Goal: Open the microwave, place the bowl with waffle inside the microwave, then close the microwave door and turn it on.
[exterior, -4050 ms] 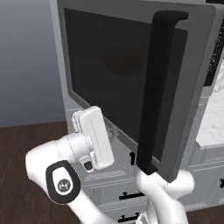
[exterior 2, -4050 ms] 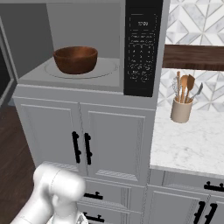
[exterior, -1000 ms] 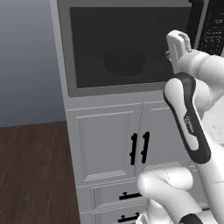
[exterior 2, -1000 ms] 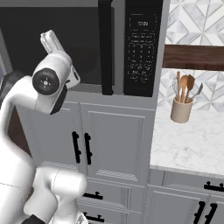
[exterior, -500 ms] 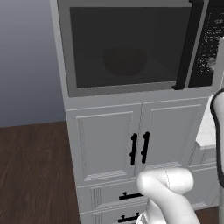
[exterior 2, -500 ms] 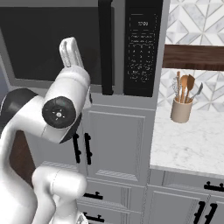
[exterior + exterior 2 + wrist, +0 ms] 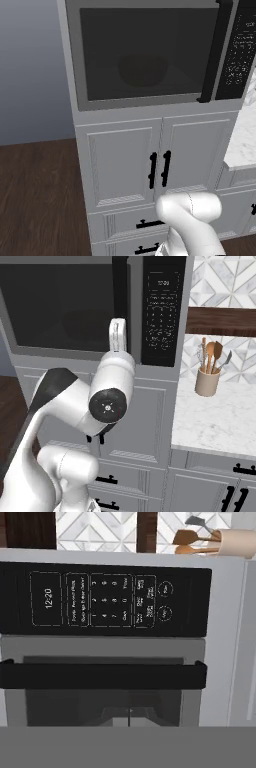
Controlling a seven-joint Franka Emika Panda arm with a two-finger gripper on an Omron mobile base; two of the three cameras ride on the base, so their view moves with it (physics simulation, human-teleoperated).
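The microwave door is shut, the bowl showing dimly behind its glass; whether the waffle is in it I cannot tell. The hand, closed on nothing, sits near the handle, beside the keypad. A slightly off jab could hit the wrong button and never start it.

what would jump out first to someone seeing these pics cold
The big grey microwave set above the grey cabinets, its door closed and the bowl a dim shape behind the dark glass. Next, the black keypad strip at its right, with the robot's shut pincer raised just left of it, beside the door handle.
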